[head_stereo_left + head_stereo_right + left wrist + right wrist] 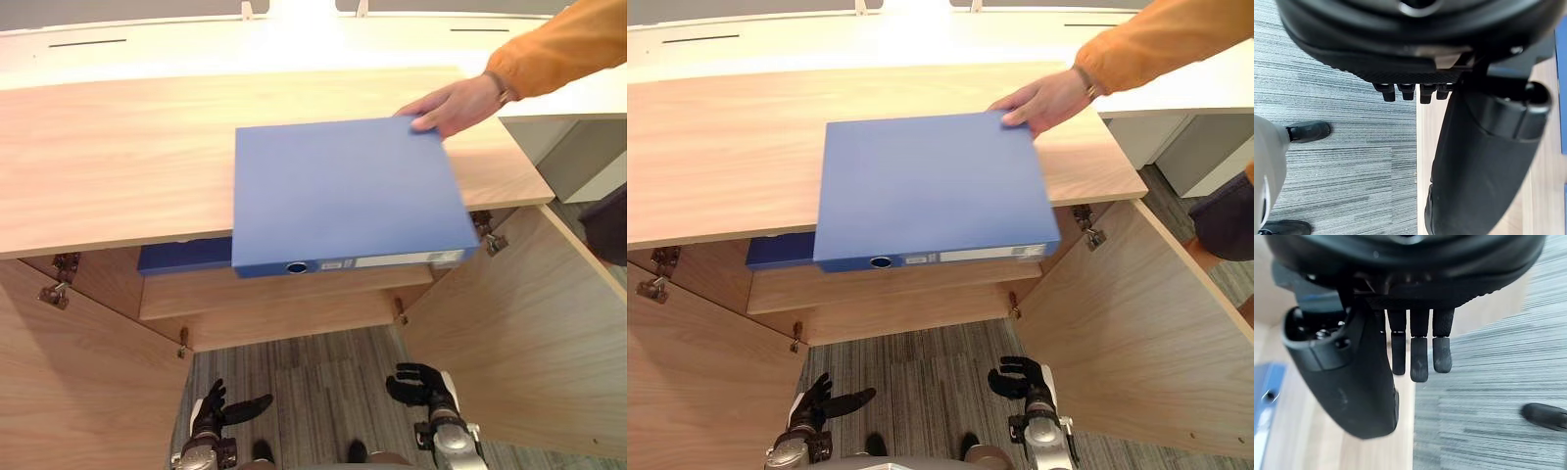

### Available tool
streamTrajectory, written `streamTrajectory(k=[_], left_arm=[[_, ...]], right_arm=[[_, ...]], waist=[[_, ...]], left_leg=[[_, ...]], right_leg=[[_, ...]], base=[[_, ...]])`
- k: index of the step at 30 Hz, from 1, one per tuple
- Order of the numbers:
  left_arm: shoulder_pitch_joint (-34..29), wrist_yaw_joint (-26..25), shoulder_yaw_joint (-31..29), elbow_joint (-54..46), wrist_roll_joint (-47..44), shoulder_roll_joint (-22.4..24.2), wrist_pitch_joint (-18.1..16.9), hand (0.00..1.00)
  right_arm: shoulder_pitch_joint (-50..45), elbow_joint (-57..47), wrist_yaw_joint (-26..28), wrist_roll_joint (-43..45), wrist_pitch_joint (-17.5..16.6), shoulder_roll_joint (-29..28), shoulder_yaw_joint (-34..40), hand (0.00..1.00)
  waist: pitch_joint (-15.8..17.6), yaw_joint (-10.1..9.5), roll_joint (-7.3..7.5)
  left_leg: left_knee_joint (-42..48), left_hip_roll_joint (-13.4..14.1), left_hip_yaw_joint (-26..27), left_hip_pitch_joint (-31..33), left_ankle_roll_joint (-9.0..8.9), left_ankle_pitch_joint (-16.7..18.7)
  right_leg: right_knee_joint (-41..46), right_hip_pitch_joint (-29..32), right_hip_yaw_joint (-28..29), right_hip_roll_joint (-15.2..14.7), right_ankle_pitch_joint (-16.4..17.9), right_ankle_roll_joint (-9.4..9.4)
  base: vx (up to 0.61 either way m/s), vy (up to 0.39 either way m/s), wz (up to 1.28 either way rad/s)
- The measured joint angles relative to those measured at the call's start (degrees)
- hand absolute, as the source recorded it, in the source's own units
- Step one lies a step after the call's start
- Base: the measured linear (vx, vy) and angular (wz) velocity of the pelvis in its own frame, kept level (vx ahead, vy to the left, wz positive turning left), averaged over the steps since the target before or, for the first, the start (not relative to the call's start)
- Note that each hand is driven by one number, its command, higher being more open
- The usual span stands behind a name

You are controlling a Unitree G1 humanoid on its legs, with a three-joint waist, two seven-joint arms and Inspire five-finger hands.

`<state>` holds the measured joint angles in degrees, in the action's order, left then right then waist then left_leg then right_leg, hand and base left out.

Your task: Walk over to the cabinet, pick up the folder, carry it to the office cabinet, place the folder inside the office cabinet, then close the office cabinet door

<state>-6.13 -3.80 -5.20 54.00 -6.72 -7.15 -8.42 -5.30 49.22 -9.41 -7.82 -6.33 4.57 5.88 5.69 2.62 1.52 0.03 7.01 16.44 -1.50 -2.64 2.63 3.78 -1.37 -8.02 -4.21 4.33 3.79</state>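
Left eye view. The blue folder (343, 191) lies flat on the cabinet top (118, 166), spine toward you and jutting over the front edge. A person's hand (456, 105) rests on its far right corner. Your left hand (211, 406) and right hand (423, 387) hang low over the carpet (294, 362), well apart from the folder. Both are empty.

Right eye view. The left door (696, 392) and right door (1136, 323) stand open on either side of your arms. A second, darker folder (779, 251) lies on the shelf (892, 286) under the top's left half.

Left wrist view. Left hand released, fingers (1405, 91) loose, nothing held.

Right wrist view. Right hand likewise slack, fingers (1419, 360) curled in and empty. A strip of blue spine shows past the thumb; you cannot tell which folder.

Risks, as I judge them:
- Reach up while the person's hand is on the corner and you may strike it, or tug against it.
- The overhang means a nudge from below could tip the folder off the front edge.
- Raising your arms wide could clip a door.
- The darker folder on the shelf could be grabbed by mistake.
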Motion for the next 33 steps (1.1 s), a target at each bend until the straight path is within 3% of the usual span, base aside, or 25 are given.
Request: streamTrajectory(k=[10,17,23,29,33], left_arm=[[-1.8,0.3,0.0,0.8,1.3,1.2,0.6,1.00],[-2.7,0.4,-0.3,1.4,2.4,1.3,0.7,1.00],[-4.0,0.0,-0.7,-1.0,2.4,1.3,0.6,1.00],[-12.0,-0.2,-0.4,-20.7,2.4,1.6,0.7,1.00],[-18.5,-1.3,-1.9,-42.8,4.1,1.7,0.4,1.00]], right_arm=[[-0.3,3.1,0.1,11.0,0.7,-1.3,6.5,1.00],[-0.7,3.7,0.1,11.2,0.7,-1.6,8.7,1.00],[-2.1,3.9,-0.1,11.1,1.0,-1.6,9.6,1.00],[-2.2,3.9,-0.5,10.9,1.3,-1.6,10.1,1.00],[-2.1,3.7,-0.5,10.5,1.3,-1.6,10.1,1.00]], waist=[[-0.6,0.03,-1.00],[-0.5,0.10,-1.13],[-0.6,0.08,-1.20],[-0.5,-0.14,-1.03],[-0.3,-1.81,-1.13]], left_leg=[[-2.1,-0.8,0.0,-1.9,0.33,-2.2],[-5.4,-3.1,-1.0,-2.8,0.88,-5.6],[-5.5,-4.4,-2.2,-2.5,0.93,-5.7],[-5.5,-6.2,-4.7,-2.3,1.98,-5.1],[-5.1,-7.5,-5.3,-4.2,3.42,-5.0]], right_leg=[[-1.2,-1.3,0.3,0.0,-1.7,-0.43],[-2.7,-1.4,-0.2,-1.5,-2.3,0.05],[-2.8,-1.5,0.0,-2.5,-1.9,0.99],[-3.5,-2.8,-0.2,-3.9,-1.6,2.24],[-4.1,-5.6,-0.5,-4.7,-2.2,2.79]], base=[[-0.05,0.001,-0.02],[-0.16,0.001,0.03],[-0.13,0.036,0.08],[0.03,0.057,0.21],[0.13,0.041,0.08]])
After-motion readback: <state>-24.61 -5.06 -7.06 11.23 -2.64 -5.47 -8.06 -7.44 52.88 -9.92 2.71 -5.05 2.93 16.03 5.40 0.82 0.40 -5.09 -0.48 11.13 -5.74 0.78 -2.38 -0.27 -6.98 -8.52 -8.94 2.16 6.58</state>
